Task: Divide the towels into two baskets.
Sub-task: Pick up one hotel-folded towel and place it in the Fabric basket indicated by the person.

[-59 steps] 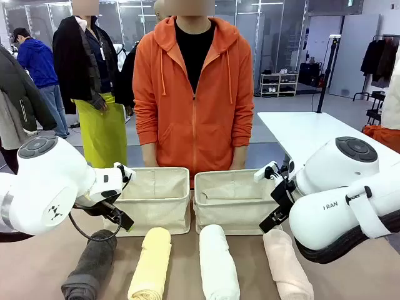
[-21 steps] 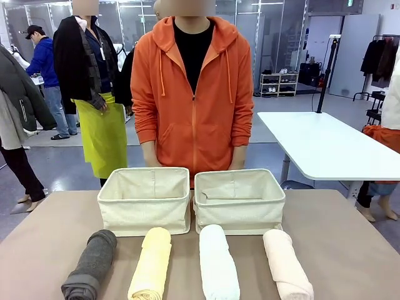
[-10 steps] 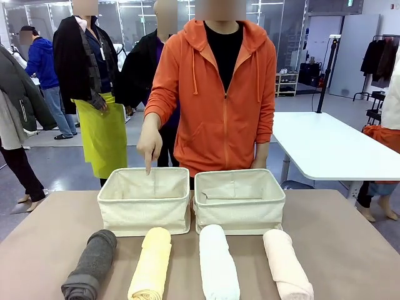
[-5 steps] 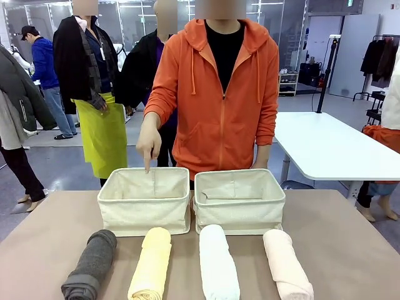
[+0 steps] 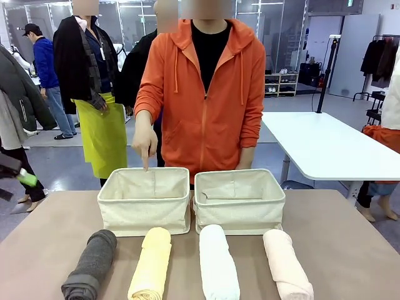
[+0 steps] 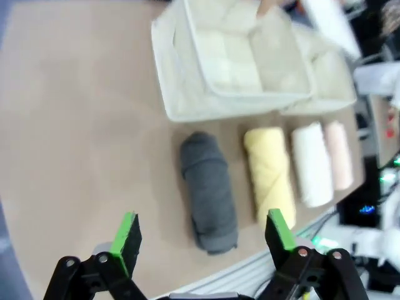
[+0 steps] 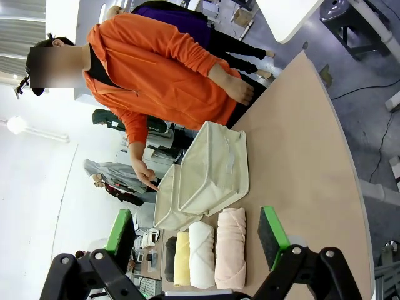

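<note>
Towels (image 5: 217,262) in a row, person's hand (image 5: 145,140) index-finger-down above left basket (image 5: 145,209)

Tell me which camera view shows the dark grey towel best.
The left wrist view: the dark grey towel lies whole and central, seen from above, though blurred. The front view shows the towel sharply, but its near end meets the picture's bottom edge. The right wrist view shows a small dark sliver.

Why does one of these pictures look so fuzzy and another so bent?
Left wrist view: smeared all over, the grey towel and the basket soft-edged. Right wrist view: sharp, but tilted, and the edge of the table bows. Front view: crisp, evenly lit.
</note>
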